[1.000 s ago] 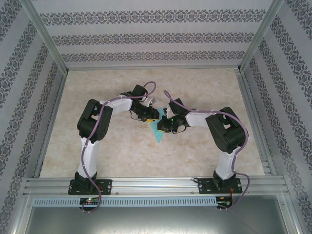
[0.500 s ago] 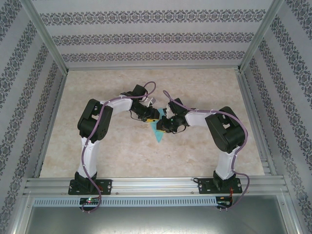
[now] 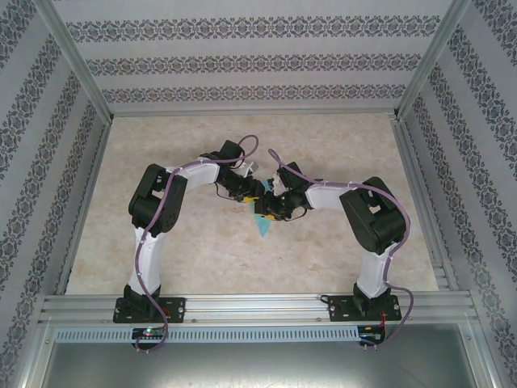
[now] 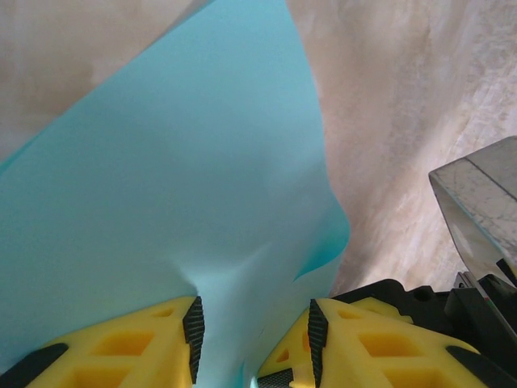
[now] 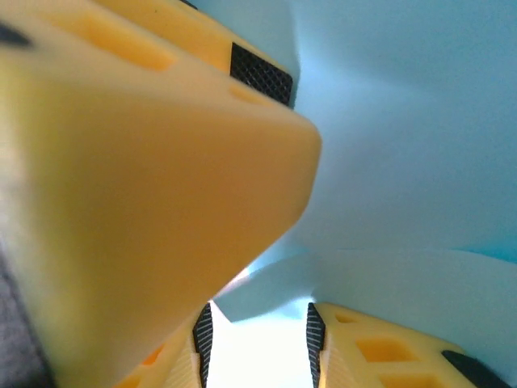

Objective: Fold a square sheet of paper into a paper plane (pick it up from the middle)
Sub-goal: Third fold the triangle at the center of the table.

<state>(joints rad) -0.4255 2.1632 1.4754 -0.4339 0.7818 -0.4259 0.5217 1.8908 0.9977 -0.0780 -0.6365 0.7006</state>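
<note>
Both arms were close together over middle of worktop (image 3: 339, 145). Folded blue paper (image 3: 262, 225) was there, narrow tip toward arm bases. Left pincer (image 4: 254, 311) was half open, paper ran between fingers, buckled against one pad. Right pincer (image 5: 258, 323) was half open too, held nothing, paper edge just beyond tips.

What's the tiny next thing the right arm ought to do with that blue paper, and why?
Probably slide the right fingers forward onto the blue paper: they stand apart with nothing between them, its edge lies just ahead, and the left fingers have paper between them.
</note>
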